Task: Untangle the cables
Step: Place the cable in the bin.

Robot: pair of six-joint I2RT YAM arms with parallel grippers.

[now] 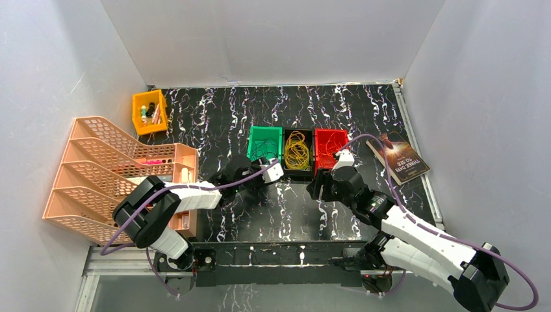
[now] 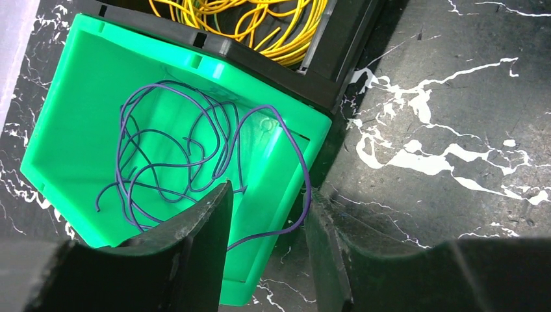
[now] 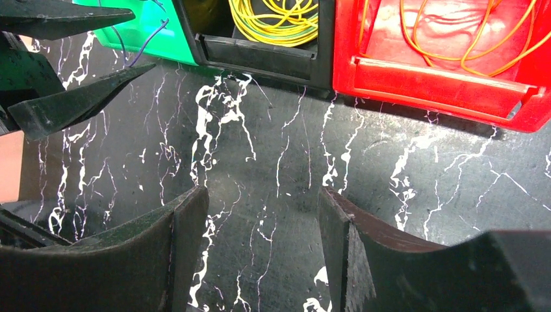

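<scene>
our left fingers (image 2: 217, 208) spread astride purple wire (image 2: 188, 140) overhanging the bin (image 2: 71, 117); right fingers (image 3: 188, 221) spread, empty. limp, light: we'd pinch that overhang.

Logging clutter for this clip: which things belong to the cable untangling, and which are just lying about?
Job: purple cable in green bin; yellow cables in black bin; orange cables in red bin.
Lying about: file rack, small yellow bin, book.
</scene>
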